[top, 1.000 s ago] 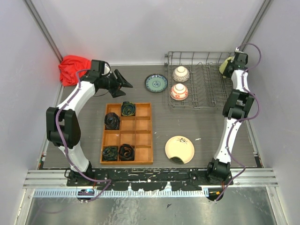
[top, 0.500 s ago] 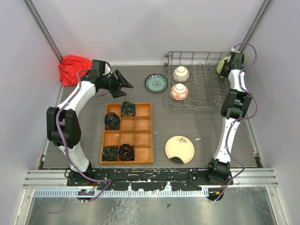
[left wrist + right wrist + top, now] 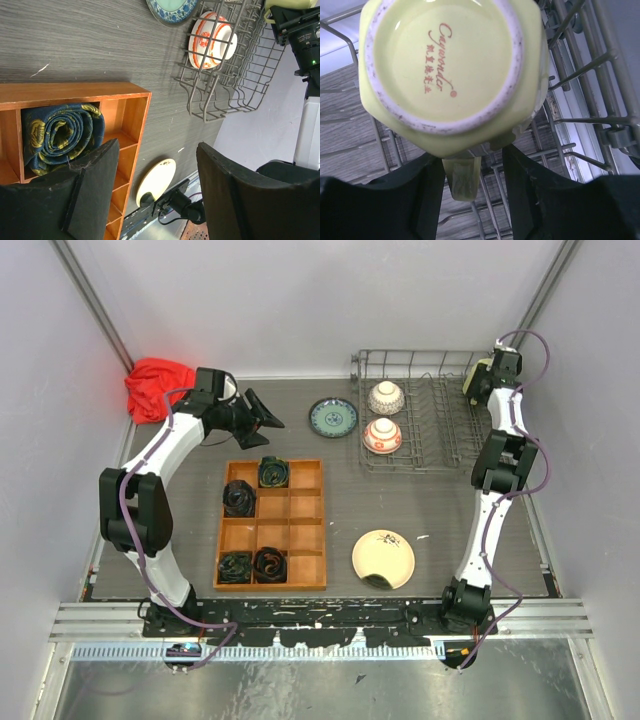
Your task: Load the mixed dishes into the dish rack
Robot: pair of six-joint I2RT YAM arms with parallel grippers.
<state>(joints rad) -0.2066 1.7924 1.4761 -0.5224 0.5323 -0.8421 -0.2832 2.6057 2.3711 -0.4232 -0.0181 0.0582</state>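
Note:
The pale yellow mug (image 3: 474, 377) is at the back right corner of the grey wire dish rack (image 3: 440, 455), its base (image 3: 450, 65) facing my right wrist camera. My right gripper (image 3: 486, 378) is open, and the mug's handle sits between its fingers (image 3: 472, 156) with a gap on one side. Two white-and-red bowls (image 3: 386, 397) (image 3: 382, 435) sit in the rack's left part. The teal plate (image 3: 333, 417) lies left of the rack. The cream plate (image 3: 383, 558) lies near the front. My left gripper (image 3: 265, 417) is open and empty, left of the teal plate. The light blue cup is out of view.
A wooden compartment tray (image 3: 270, 586) with rolled dark cloths lies front left. A red cloth (image 3: 155, 385) is at the back left corner. The left wrist view shows the tray (image 3: 75, 89), a bowl (image 3: 210, 40), the rack (image 3: 225, 95) and the cream plate (image 3: 156, 181).
My right gripper has opened around the mug's handle, and the mug has hardly moved. The left arm has hardly moved.

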